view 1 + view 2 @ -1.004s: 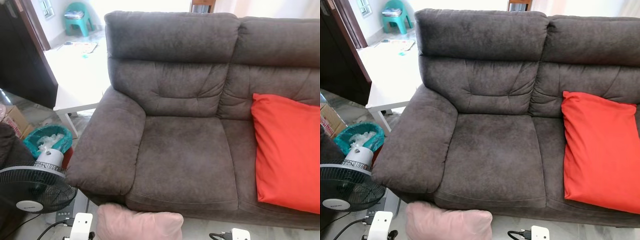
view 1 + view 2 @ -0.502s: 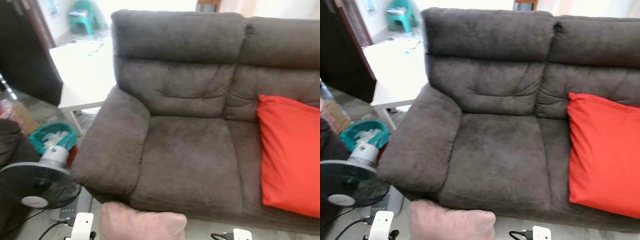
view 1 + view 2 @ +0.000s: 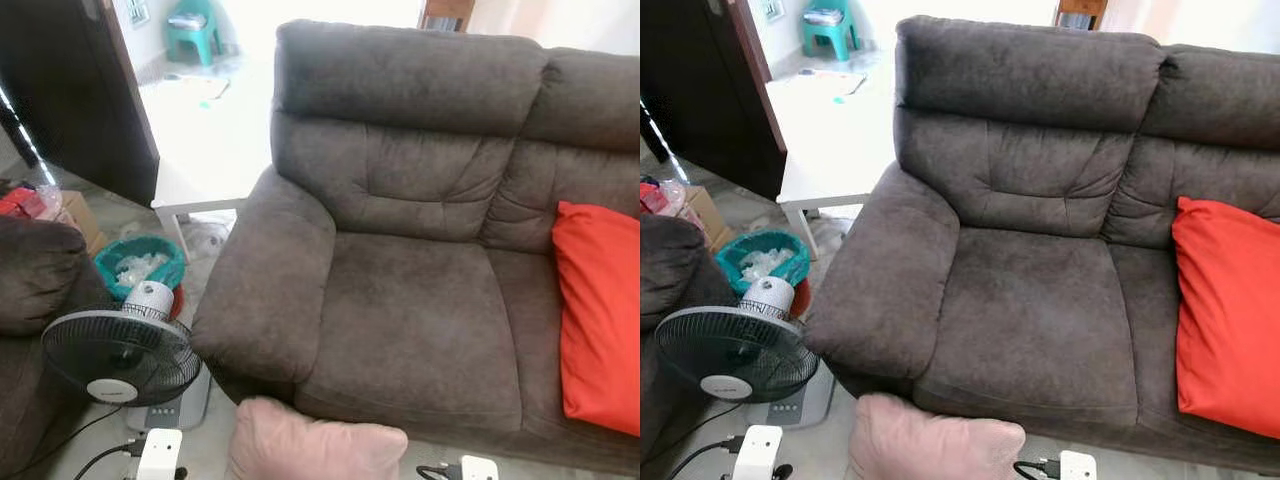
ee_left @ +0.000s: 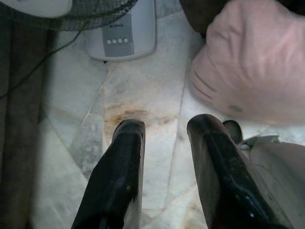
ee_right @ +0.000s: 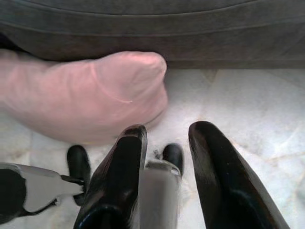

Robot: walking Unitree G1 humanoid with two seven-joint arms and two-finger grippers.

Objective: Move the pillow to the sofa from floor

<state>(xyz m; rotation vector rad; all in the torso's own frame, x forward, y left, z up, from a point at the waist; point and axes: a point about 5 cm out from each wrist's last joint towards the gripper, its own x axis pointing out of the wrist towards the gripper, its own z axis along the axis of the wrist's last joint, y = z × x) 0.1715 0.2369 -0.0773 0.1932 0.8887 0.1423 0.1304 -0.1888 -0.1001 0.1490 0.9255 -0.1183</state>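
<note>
A pale pink pillow (image 3: 315,450) sits at the bottom of the eye views, just in front of the dark brown sofa's (image 3: 410,320) front edge and between my two wrists. In the left wrist view the pillow (image 4: 248,57) lies just beyond my left gripper (image 4: 166,125), which is open over the marble floor. From the right wrist, the pillow (image 5: 86,95) is ahead of my right gripper (image 5: 167,130), also open with nothing between its fingers. I cannot tell whether either gripper touches the pillow.
A red cushion (image 3: 600,320) leans on the sofa's right seat. A black standing fan (image 3: 120,355) and a teal bin (image 3: 140,265) stand left of the sofa arm. A white low table (image 3: 200,180) sits behind them, and a dark armchair (image 3: 35,270) at far left.
The camera has swung left, so the sofa and red cushion sit further right in the picture and more of the fan and armchair shows. The pillow stays between my wrists.
</note>
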